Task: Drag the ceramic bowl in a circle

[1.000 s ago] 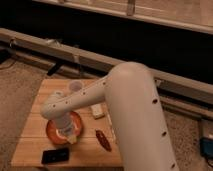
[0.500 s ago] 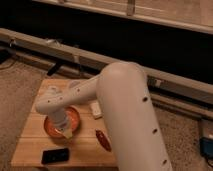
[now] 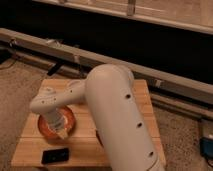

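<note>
Orange-red glaze shows on the ceramic bowl, which sits upright, mouth up, on the front-left part of a wooden table. Being round, it has no long axis. Much of its inside is hidden by the gripper, which reaches down into the bowl; how it grips cannot be made out. A bulky white arm covers the table's middle and runs off the bottom edge. Near the front edge, just in front of the bowl, lies a flat black object.
</note>
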Controlling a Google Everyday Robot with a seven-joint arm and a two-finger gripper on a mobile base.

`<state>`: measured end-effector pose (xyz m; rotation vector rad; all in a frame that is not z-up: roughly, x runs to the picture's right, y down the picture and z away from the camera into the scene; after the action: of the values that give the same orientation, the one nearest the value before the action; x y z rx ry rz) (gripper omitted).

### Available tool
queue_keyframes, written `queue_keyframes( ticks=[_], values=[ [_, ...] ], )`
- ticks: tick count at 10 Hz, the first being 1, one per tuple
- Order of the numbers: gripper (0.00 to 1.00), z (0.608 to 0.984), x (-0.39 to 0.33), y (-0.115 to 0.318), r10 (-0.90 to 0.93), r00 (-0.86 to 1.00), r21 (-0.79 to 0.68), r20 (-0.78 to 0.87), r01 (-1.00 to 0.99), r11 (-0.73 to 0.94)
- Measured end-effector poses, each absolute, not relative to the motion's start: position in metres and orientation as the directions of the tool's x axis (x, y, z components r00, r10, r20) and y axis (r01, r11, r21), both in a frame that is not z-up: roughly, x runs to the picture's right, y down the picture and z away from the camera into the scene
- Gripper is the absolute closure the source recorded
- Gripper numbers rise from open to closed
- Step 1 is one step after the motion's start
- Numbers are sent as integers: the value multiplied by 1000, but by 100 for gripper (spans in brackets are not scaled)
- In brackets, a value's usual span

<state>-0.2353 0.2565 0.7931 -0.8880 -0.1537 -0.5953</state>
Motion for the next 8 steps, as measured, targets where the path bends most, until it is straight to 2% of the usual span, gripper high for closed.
queue_keyframes(
  ticks=[1, 2, 8],
  values=[
    [27, 792, -235, 255, -425, 829, -682, 364, 548, 484],
    [25, 793, -235, 256, -426, 828, -682, 365, 549, 482],
    [25, 794, -235, 256, -425, 828, -683, 364, 548, 483]
  ],
)
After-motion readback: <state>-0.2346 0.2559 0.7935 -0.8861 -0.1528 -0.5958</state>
